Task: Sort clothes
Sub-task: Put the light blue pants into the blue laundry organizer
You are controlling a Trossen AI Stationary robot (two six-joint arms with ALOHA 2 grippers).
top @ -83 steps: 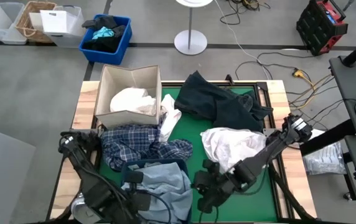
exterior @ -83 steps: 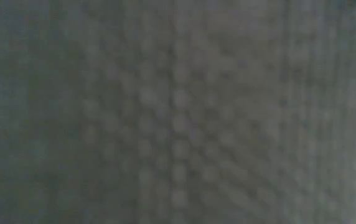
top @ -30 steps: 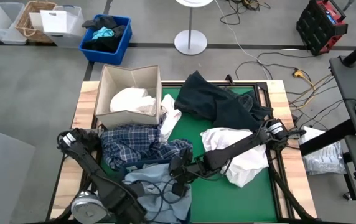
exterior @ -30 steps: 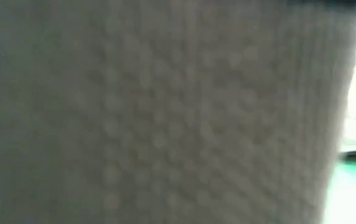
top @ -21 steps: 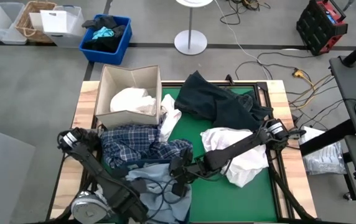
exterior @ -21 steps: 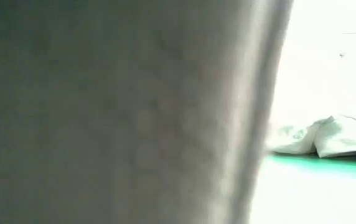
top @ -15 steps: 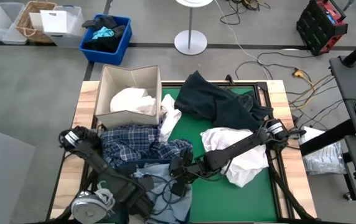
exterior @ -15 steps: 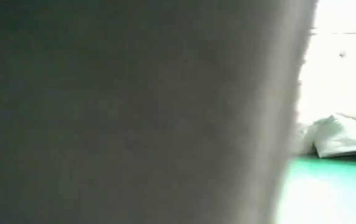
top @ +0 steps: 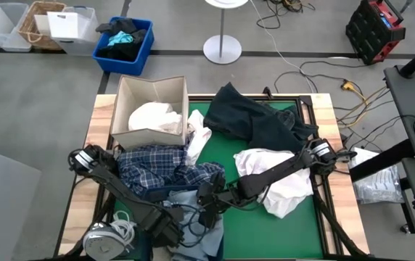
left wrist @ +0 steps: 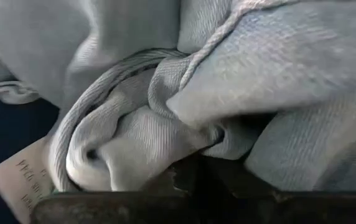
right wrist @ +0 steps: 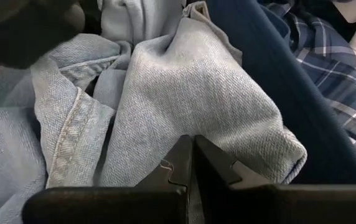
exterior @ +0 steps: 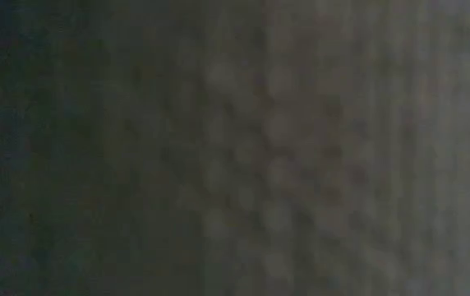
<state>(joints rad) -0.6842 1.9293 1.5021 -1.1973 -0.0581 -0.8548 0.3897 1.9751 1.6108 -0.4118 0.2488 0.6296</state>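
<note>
Clothes lie scattered over the green surface [top: 226,167] and in a dark blue bin: light blue denim [top: 193,206] bunched in the bin at the near edge left of the middle, a blue-white plaid shirt [top: 157,172] just beyond it, a dark navy piece [top: 255,116] spread at the far side, and a crumpled white shirt [top: 276,174] to the right. Another white shirt [top: 153,116] sits inside the open cardboard box [top: 149,87] at the far left corner, with a further white piece [top: 196,141] draped just beside the box. The right gripper [top: 209,203] reaches across from the right side and rests at the denim; in the right wrist view its fingers [right wrist: 210,163] are pressed together with a fold of the denim [right wrist: 190,99] right at their tips, though I cannot tell if any cloth is caught between them. The left gripper [top: 170,230] is down in the same denim pile at the near edge; its wrist view shows bunched denim [left wrist: 165,118] hard against its fingers [left wrist: 184,177], which look closed on a fold. The low view is blocked by cloth close to the lens
</note>
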